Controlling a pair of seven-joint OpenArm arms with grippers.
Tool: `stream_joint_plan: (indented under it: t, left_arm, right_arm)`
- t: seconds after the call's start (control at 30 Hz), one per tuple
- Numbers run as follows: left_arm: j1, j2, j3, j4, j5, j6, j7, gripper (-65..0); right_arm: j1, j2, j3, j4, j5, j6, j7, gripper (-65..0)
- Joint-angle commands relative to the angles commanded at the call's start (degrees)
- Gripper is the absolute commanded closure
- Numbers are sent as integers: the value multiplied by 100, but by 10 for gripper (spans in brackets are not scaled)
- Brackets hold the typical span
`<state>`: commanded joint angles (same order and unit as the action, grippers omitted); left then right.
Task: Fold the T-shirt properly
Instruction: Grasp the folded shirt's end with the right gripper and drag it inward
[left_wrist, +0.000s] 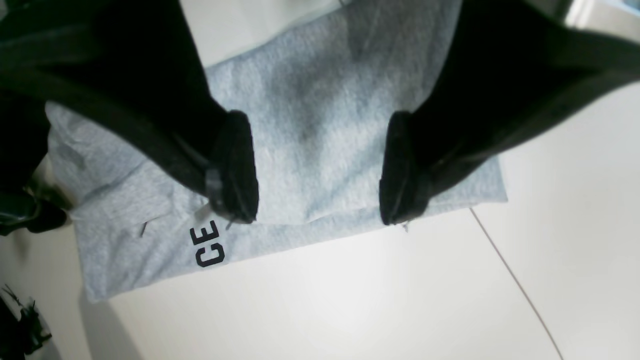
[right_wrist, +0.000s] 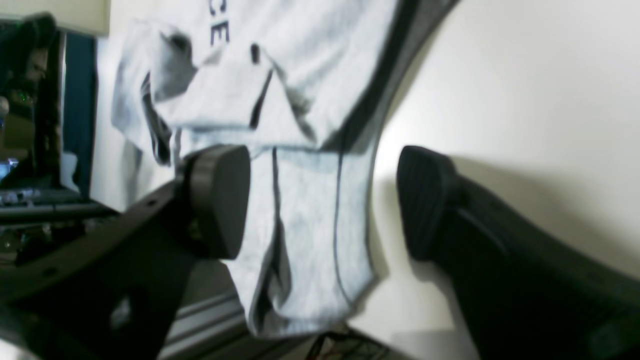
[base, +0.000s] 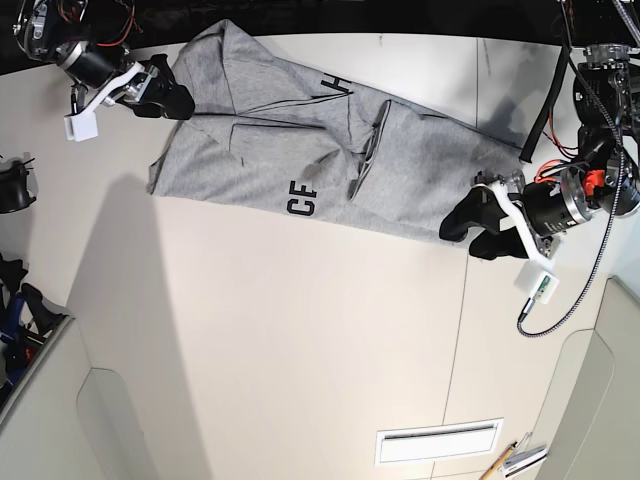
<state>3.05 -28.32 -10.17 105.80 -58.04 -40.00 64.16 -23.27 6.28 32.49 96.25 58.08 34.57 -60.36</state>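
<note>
The T-shirt (base: 300, 165) lies partly folded on the table (base: 300, 350). The left gripper (left_wrist: 320, 170) gapes wide over one end of it; the right gripper (right_wrist: 322, 200) is spread wide at the other end, holding nothing

On the T-shirt (base: 300, 160) under my arms I read black block capitals "CE" (base: 301, 199), printed near its lower edge in the base view. My left wrist view shows the same "CE" (left_wrist: 209, 243) on the grey cloth, turned on its side just beside one of my fingers (left_wrist: 235, 170). My right wrist view catches "CE" (right_wrist: 218, 27) at the top, blurred and cut off. Further up the shirt stands what looks like an "H" (base: 341, 86), partly folded under.
</note>
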Motion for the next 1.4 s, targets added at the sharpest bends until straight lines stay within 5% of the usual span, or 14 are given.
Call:
stream_joint_plan:
  t: [0.6, 1.13, 1.4]
  left_arm:
    - [-2, 2, 0, 0, 2, 0, 35, -416]
    - [-2, 2, 0, 0, 2, 0, 35, -416]
    - [-2, 2, 0, 0, 2, 0, 35, -416]
  right_arm:
    - [654, -457, -916, -153, -717, -28, 249, -451]
    - [479, -409, -625, 275, -511, -31, -118, -449]
    - [157, -28, -195, 302, -575, -76, -92, -449]
